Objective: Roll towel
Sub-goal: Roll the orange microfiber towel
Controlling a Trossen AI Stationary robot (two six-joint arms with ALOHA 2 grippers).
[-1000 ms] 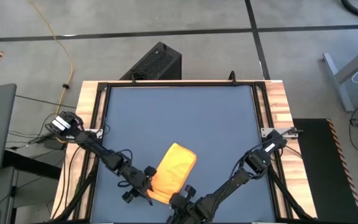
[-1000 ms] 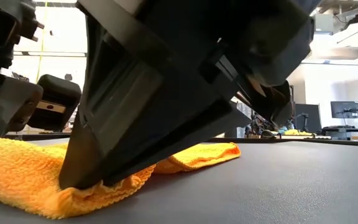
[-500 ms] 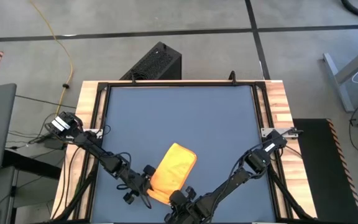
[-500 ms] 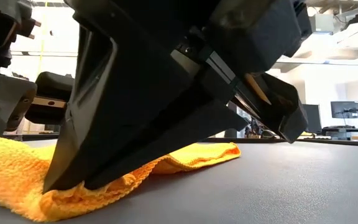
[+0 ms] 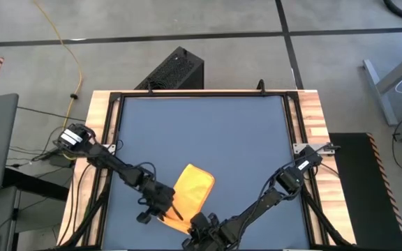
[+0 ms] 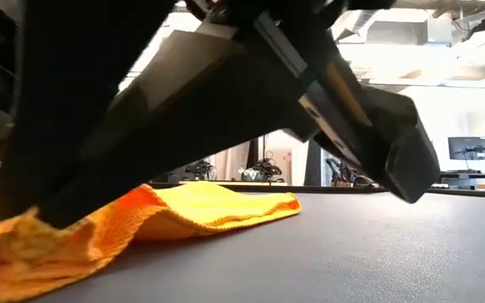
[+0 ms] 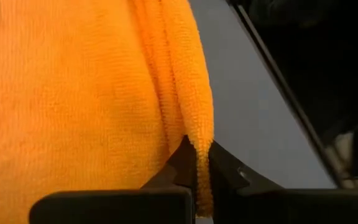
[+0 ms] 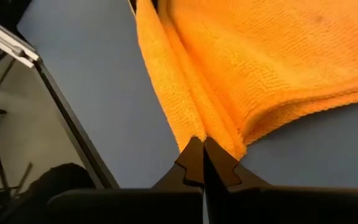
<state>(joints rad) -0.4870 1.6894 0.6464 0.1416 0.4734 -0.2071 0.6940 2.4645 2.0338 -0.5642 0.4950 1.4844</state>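
Note:
The yellow towel (image 5: 191, 188) lies folded into an oblong on the dark blue tabletop (image 5: 208, 132), near the front edge, slanting toward the far right. My left gripper (image 5: 165, 207) is shut on its near left corner. My right gripper (image 5: 199, 222) is shut on its near right corner. In the low view the towel (image 6: 209, 202) lies flat at its far end and is bunched up at its near end under the dark fingers (image 6: 183, 109). My left gripper pinches a folded edge of the towel (image 7: 199, 134) between its two fingers, several layers together, at the near left corner. The fingers slant down from the table's left. The rest of the towel lies on the table. My right gripper pinches a raised ridge of the towel's edge (image 8: 194, 127) between its two fingers, several layers, at the near right corner. It comes in low from the table's near right. The cloth beyond the fingers rests on the table.
Wooden strips and a black frame (image 5: 110, 125) border the blue top. The far half of the tabletop is bare of objects. A black box (image 5: 173, 70) stands on the floor beyond the far edge.
My left gripper has shut on the towel's near left corner. The towel has slid a little toward the near left, and its near end has bunched up. My right gripper has stayed shut and shifted slightly toward the near edge.

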